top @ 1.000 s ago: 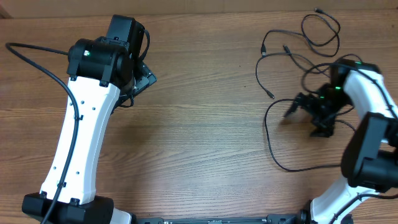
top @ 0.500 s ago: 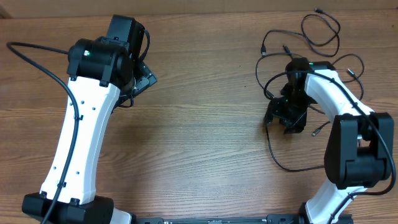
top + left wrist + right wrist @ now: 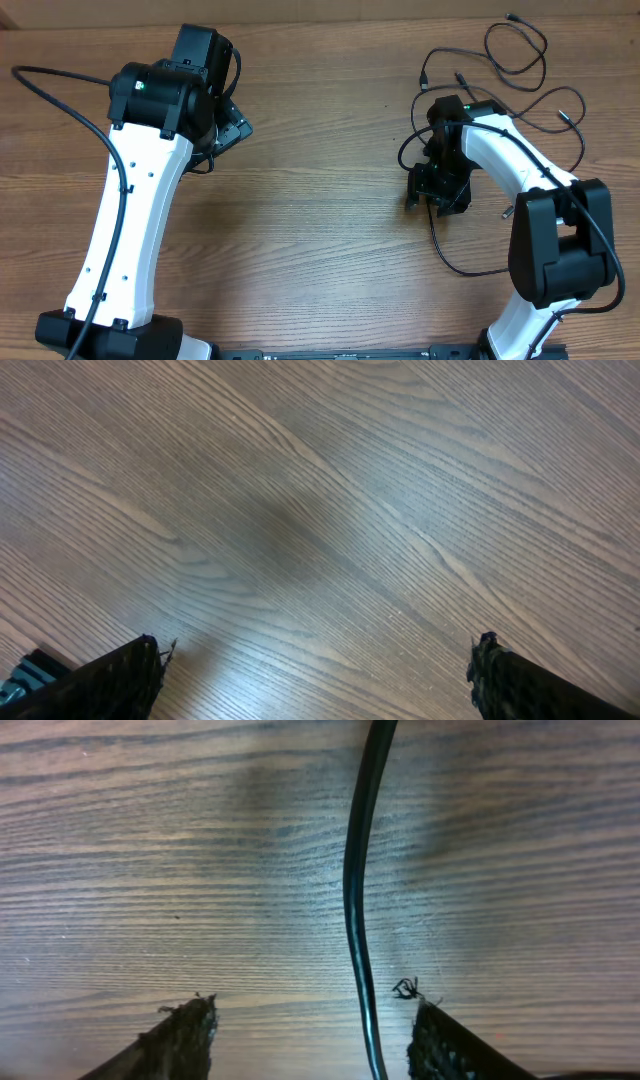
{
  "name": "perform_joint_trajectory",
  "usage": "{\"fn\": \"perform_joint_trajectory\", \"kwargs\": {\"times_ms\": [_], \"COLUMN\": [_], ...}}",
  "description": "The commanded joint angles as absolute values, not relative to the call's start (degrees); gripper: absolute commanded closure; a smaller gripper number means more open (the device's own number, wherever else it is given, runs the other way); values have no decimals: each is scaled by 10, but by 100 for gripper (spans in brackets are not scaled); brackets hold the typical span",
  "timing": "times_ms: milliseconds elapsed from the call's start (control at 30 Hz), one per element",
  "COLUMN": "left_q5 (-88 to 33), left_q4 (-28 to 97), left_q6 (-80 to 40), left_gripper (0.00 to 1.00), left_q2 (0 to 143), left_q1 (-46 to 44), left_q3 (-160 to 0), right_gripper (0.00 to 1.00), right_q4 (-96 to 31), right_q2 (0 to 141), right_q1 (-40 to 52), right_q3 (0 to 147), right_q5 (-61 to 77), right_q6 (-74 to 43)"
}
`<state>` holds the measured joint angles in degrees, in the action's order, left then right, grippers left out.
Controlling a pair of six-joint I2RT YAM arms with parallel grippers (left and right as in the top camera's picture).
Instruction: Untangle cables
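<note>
Several thin black cables [image 3: 434, 236] lie in loose, overlapping loops on the right half of the wooden table, reaching the far right corner. My right gripper [image 3: 428, 198] hangs low at the left edge of that tangle. In the right wrist view one cable [image 3: 352, 890] runs lengthwise between its fingers, close to the right fingertip [image 3: 440, 1040]. The right gripper [image 3: 310, 1030] is open, and the jaws stand apart without pinching the cord. My left gripper [image 3: 222, 145] is far from the cables at the left. The left gripper [image 3: 320, 680] is wide open over bare wood.
The white left arm [image 3: 125, 220] stretches from the front left edge toward the back, with its own thick black cable [image 3: 60, 105] arching off to the left. The right arm's base [image 3: 555, 260] stands at the front right, beside the cable loops.
My right gripper has swept leftward over the cable tangle and its jaws have narrowed partway around one cord. The left arm has not moved.
</note>
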<state>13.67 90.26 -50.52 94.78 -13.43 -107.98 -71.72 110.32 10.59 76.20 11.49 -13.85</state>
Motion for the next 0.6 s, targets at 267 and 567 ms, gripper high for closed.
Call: {"fn": "perform_joint_trajectory", "kwargs": {"times_ms": [267, 567], "left_q5": [135, 135], "left_q4": [897, 897], "left_q6": [-493, -493], "left_gripper": [1, 0], "left_q2": [953, 953], "left_q1": [-135, -135], "left_q3": [-1077, -1077], "right_gripper": [64, 79], "right_q4": [-666, -608], "right_q2": [1107, 1107], "right_q1": [106, 102], "right_q3": [724, 724], "right_q5": [110, 110], "right_q6": [-138, -165]}}
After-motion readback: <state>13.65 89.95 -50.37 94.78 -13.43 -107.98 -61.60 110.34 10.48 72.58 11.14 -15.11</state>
